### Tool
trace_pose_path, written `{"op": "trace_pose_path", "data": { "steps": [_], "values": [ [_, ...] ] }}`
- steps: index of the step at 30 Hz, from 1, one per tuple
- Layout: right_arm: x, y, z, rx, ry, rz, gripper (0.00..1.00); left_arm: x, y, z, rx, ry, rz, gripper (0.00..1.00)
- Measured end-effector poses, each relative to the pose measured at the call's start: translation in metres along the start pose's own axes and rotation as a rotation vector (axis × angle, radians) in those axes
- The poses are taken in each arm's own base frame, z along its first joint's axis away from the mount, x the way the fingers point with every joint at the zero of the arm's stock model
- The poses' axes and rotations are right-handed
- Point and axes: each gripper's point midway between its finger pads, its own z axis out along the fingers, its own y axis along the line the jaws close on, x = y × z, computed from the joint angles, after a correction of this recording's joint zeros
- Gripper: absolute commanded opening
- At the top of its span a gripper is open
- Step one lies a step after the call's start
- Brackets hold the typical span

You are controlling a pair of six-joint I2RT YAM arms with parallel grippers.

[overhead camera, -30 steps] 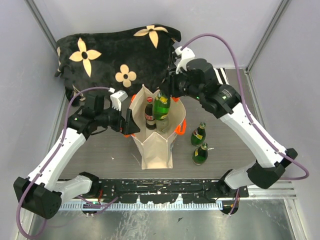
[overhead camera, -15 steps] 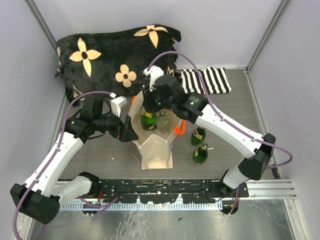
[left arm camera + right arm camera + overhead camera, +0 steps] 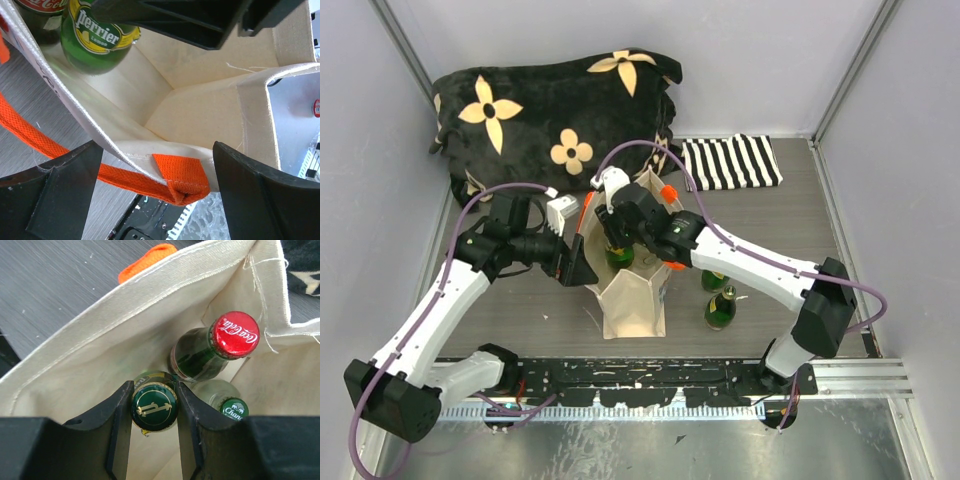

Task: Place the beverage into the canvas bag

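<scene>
The canvas bag (image 3: 632,300) stands upright near the middle of the worktop (image 3: 520,310), its mouth open. The right tool (image 3: 153,395) reaches down into that mouth and is clenched on the neck of the Perrier bottle (image 3: 97,40), one finger on each side just under its green cap. The bottle is upright inside the bag; whether its base rests on the bag's bottom I cannot tell.

In the right wrist view, a Coca-Cola bottle (image 3: 236,335) with a red cap stands at 1 o'clock of the gripped cap, just beside it. A Chang bottle (image 3: 231,407) sits at 3 o'clock. Both are inside the bag.

The left tool (image 3: 157,165) is at the bag's 9 o'clock rim, released. Its jaws are spread wide, with the rim and an orange handle (image 3: 180,175) lying between them.

From above, two more green bottles (image 3: 717,270) (image 3: 721,308) stand on the worktop at 3 o'clock of the bag, near it. A black flowered cushion (image 3: 550,110) lies at 11 o'clock and a striped cloth (image 3: 730,162) at 1 o'clock.
</scene>
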Motion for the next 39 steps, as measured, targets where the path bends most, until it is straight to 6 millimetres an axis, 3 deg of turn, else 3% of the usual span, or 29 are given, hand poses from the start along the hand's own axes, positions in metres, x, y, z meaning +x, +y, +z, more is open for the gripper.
{"op": "trace_pose_path", "data": {
  "steps": [7, 20, 28, 33, 39],
  "values": [
    [0.011, -0.005, 0.013, 0.026, -0.019, -0.019, 0.01, 0.002, -0.001, 0.003, 0.020, 0.020, -0.003, 0.98],
    [0.053, -0.010, 0.032, 0.049, -0.007, -0.022, 0.01, 0.000, -0.001, 0.004, 0.033, 0.028, -0.005, 0.98],
    [0.052, -0.011, 0.034, 0.054, -0.068, 0.001, 0.01, 0.000, -0.002, 0.004, 0.034, 0.028, -0.005, 0.98],
    [0.053, -0.012, 0.032, 0.054, -0.076, 0.006, 0.47, 0.000, -0.003, 0.003, 0.034, 0.027, -0.005, 0.98],
    [0.043, -0.014, 0.023, 0.057, -0.106, 0.017, 0.66, 0.000, -0.003, 0.003, 0.034, 0.025, -0.005, 0.98]
  ]
}}
